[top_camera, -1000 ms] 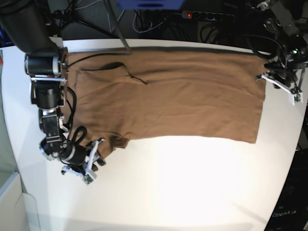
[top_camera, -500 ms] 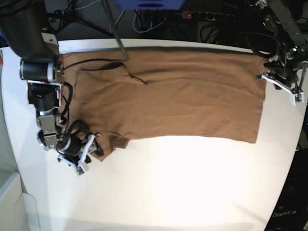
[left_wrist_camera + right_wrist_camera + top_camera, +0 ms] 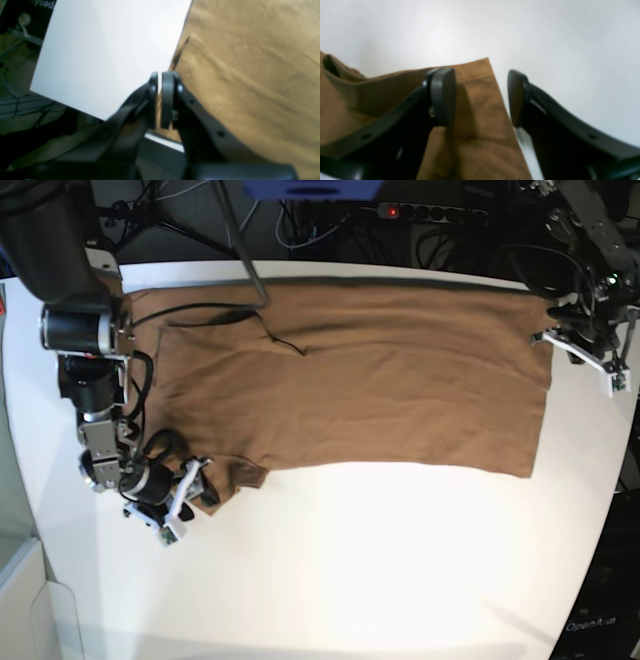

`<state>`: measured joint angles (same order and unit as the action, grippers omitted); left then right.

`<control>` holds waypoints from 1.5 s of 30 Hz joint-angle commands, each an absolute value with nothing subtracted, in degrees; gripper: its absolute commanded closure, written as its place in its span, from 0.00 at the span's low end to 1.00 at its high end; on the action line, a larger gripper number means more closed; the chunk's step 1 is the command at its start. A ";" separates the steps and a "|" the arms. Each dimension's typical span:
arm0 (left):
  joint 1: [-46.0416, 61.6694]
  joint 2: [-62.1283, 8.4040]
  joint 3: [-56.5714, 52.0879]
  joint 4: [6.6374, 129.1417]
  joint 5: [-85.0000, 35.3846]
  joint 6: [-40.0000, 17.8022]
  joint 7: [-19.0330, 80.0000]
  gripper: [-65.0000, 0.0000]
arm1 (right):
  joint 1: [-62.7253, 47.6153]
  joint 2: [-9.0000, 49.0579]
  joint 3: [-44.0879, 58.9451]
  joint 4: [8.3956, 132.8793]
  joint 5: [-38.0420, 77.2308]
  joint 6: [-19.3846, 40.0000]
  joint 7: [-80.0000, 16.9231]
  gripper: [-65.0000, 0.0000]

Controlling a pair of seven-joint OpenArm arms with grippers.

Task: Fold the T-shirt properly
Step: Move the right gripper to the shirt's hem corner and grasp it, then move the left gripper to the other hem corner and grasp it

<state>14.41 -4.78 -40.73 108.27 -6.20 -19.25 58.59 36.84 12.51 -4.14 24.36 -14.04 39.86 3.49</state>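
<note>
— Where's the T-shirt [image 3: 350, 375] lying?

— Spread flat on the white table [image 3: 400, 570], folded into a long brown band that runs from one pincer to the other. A sleeve [image 3: 235, 475] sticks out at the end by the right pincer.

— And the right pincer [image 3: 180, 505]?

— Its two fingers stand wide apart and nothing is clamped between them. In the right wrist view a corner of the sleeve [image 3: 480, 100] lies in the gap and under one finger [image 3: 442, 95], while the other finger [image 3: 517, 97] is over bare table just beside the cloth's edge.

— The left pincer [image 3: 160, 100]?

— Its fingers are pressed together, with only a slit between them. It hovers well above the table, by the shirt's edge; the cloth [image 3: 250, 75] spreads out to one side of it, bare table [image 3: 112, 50] to the other. No bit of hem is pinched in there.

— Anything behind?

— A black power strip [image 3: 430, 212] and loose cables [image 3: 300, 225] beyond the table's far edge.
</note>
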 commanded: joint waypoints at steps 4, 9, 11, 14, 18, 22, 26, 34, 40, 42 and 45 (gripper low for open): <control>14.20 -5.49 -40.84 109.49 -6.46 -19.03 57.63 0.96 | 38.73 12.97 -4.18 24.04 -13.23 40.00 4.70 0.49; 15.08 -5.49 -40.84 109.58 -6.55 -19.03 57.63 0.96 | 38.81 12.97 -4.18 19.65 -13.23 40.00 5.23 0.51; 15.08 -5.49 -40.84 109.58 -6.55 -19.03 57.63 0.96 | 38.73 12.97 -4.18 19.56 -13.32 40.00 6.37 0.60; 14.99 -5.49 -40.84 109.58 -6.55 -19.03 57.63 0.96 | 38.73 12.97 -4.18 19.30 -13.32 40.00 6.64 0.78; 14.55 -5.49 -40.84 109.58 -6.55 -18.95 57.63 0.96 | 38.73 12.97 -4.26 19.65 -13.32 40.00 6.90 0.93; 13.49 -5.49 -40.92 109.58 -6.55 -18.95 57.63 0.96 | 38.81 13.32 -4.26 19.74 -13.32 40.00 6.99 0.97; 10.33 -5.93 -41.63 109.58 -6.55 -18.68 57.63 0.96 | 38.81 13.32 -4.26 19.74 -13.32 40.00 7.08 0.97; -2.77 -7.69 -45.85 102.55 -7.08 -19.03 57.10 0.57 | 38.73 13.14 -4.26 19.74 -13.32 40.00 7.08 0.97; -11.12 -11.74 -41.54 88.48 -11.03 -19.03 55.96 0.47 | 38.73 13.05 -4.26 19.74 -13.32 40.00 6.99 0.97; -12.35 -12.09 -41.19 84.88 -12.00 -19.03 52.79 0.47 | 38.73 13.05 -4.26 19.74 -13.32 40.00 6.99 0.97; -13.93 -12.09 -38.81 79.69 -11.82 -19.03 47.78 0.47 | 38.73 13.23 -4.26 19.74 -13.32 40.00 6.99 0.97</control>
